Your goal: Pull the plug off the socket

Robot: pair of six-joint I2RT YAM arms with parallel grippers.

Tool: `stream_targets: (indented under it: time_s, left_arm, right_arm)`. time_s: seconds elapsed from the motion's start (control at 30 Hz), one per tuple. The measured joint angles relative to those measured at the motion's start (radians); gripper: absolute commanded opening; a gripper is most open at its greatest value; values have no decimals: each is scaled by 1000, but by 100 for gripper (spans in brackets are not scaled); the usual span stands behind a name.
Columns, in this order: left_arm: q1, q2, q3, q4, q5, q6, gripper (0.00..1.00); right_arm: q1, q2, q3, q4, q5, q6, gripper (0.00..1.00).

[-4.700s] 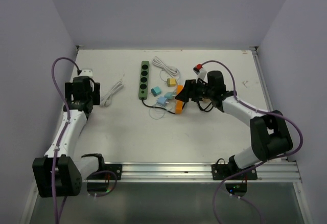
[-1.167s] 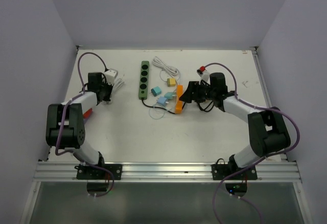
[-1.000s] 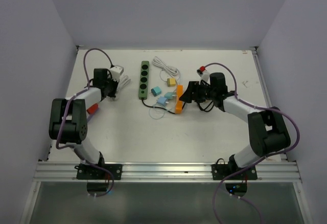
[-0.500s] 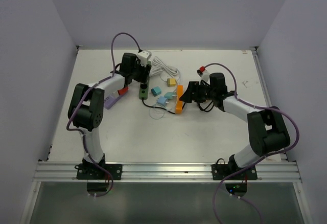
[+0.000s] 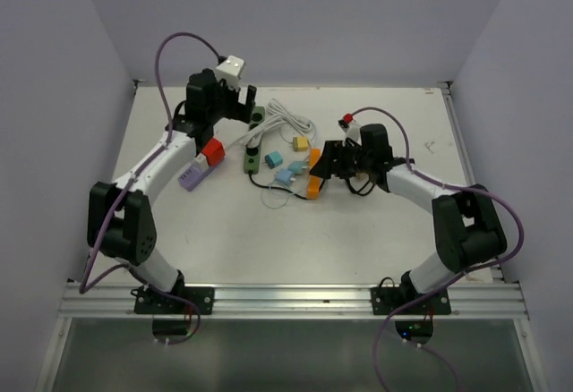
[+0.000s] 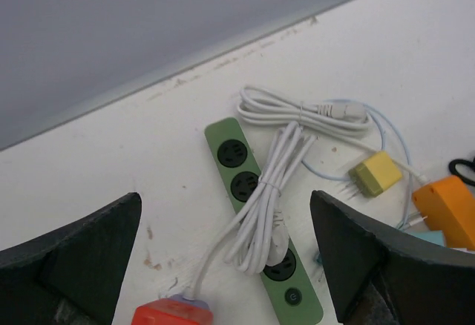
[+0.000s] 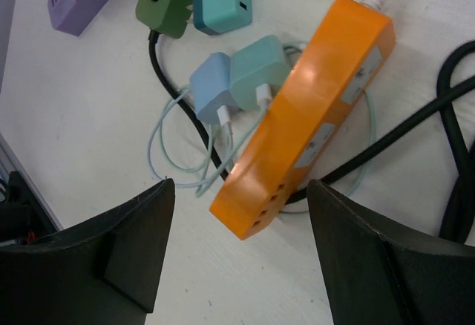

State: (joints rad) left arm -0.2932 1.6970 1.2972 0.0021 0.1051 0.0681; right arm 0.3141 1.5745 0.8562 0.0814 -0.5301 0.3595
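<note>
Left wrist view: the socket (image 6: pixel 239 169) looks plug-free, though a white cord (image 6: pixel 261 210) hides part; left gripper (image 6: pixel 225 206) and right gripper (image 7: pixel 239 191) both gape, empty.

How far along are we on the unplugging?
Done, apparently: the sockets that show on the green power strip hold no plug, though a white cord hides one. In hand: nothing; the left gripper is open above it, the right gripper open over the orange strip. To do: check the hidden socket.
</note>
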Motion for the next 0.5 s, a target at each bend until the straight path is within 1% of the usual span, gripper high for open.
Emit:
stream_targets:
  time_s: [0.17,0.23,0.3,0.4,0.47,0.5]
  left_arm:
    - [48,-183,-3,-28,-93,-60,100]
    - [98,-205,-3,-71,-90,-98,100]
    - [192,-198,-21,-109,-33,-134,100]
    - [340,-177,-132,-161,22,-139,100]
    - [391,-180,-245,-180,27,-135,100]
    - [396,-187,-302,-184,31,-130,100]
  right_arm:
    - [78,3,81,-48,37,-1,76]
    - [109,5,118,-66,44,-1,76]
    - [137,9,150,-75,45,-2,76]
    - [156,11,174,-80,44,-3,77]
    - [156,11,179,-84,45,-8,77]
    - [155,11,180,-89,45,-13,77]
